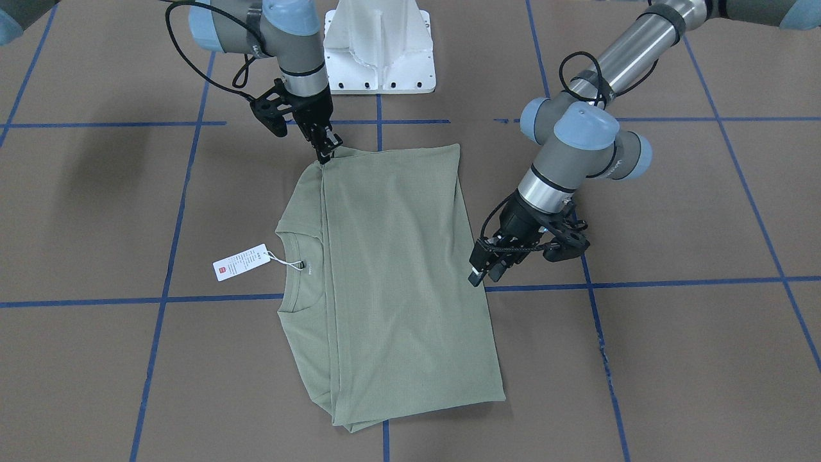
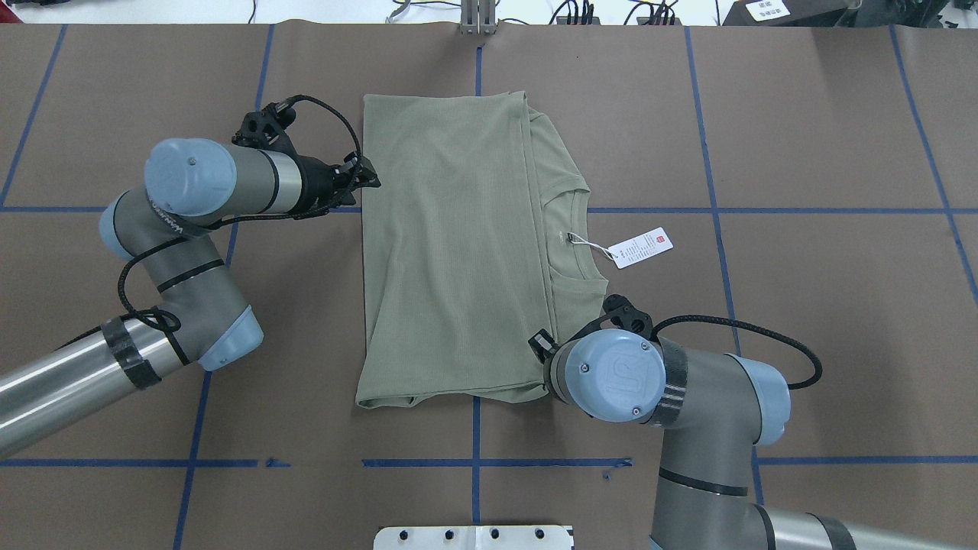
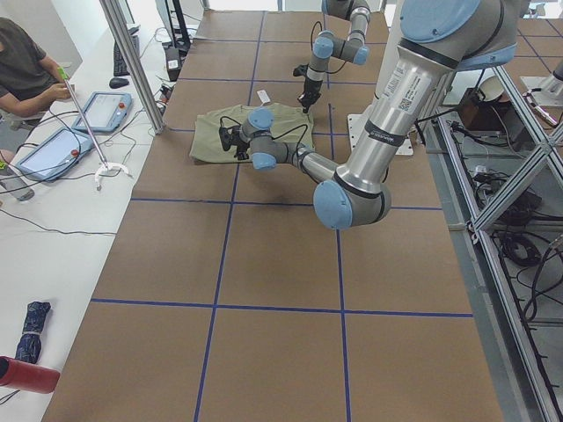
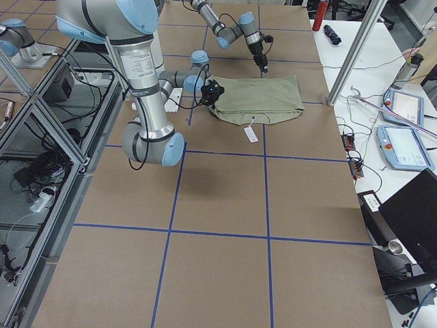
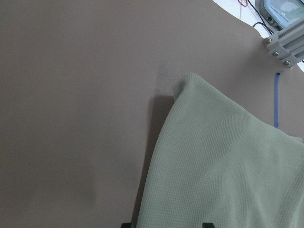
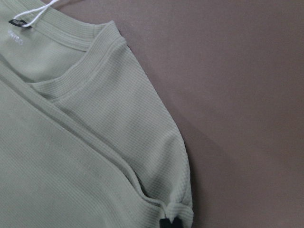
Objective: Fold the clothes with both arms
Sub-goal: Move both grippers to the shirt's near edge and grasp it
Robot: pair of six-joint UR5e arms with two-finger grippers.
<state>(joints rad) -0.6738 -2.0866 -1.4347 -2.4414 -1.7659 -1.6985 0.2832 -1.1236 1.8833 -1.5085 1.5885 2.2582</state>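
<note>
The green shirt (image 1: 397,276) lies flat on the brown table (image 1: 673,359), folded into a neat block. It sits between the two claws.

The right claw (image 1: 328,153) is down on one corner of the shirt. Its jaws are pinched close together, and the cloth corner looks caught in them. From this claw the rest of the shirt spreads away, out toward the far side of the table.

The left claw (image 1: 485,274) is at the long side of the shirt, about halfway along it. Its jaws stand wide apart and hover above the shirt's edge, but they do not hold it yet.

The collar (image 1: 298,269) and the white paper tag (image 1: 239,262) are on the other side of the shirt from the left claw, well apart from it.

I think the job now is to get a good hold for the next fold. To do it well, the left claw should close on all the layers of the edge, not just the top one. Then both claws should lift together, at the same height, so the shirt stays smooth. Going slowly should stop the layers from slipping, and the tag should not get tucked under
</note>
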